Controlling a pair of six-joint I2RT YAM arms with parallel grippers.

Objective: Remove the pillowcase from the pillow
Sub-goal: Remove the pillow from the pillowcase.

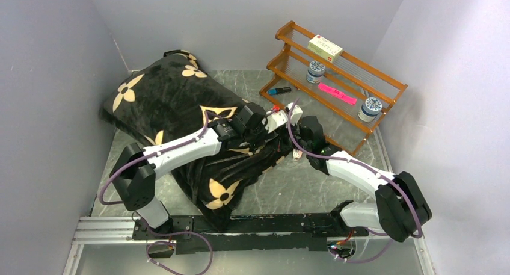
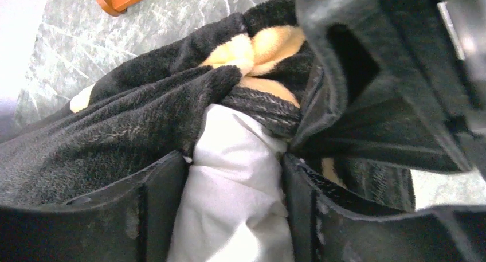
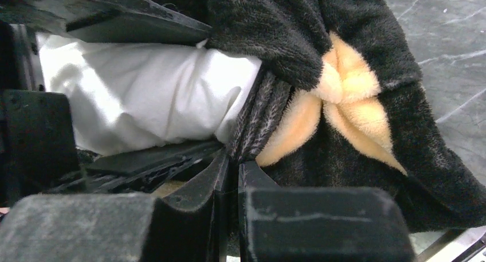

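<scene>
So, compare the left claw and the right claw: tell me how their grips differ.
The left claw grips the white pillow; the right claw pinches the black pillowcase. The left claw's jaws stand wide around a thick bunch, while the right claw's jaws are nearly closed on a thin fold. Both hold on close together, where the pillow pokes out of the pillowcase.

Wooden rack [image 1: 368, 66] on grey worktop [image 1: 313, 185], far right. Upper tier: one box [image 1: 325, 47]. Lower tier: two jars [image 1: 315, 71] [image 1: 370, 109], pink strip [image 1: 337, 93] between them. Blue marker [image 1: 279, 91] on worktop beside rack's left end.
</scene>
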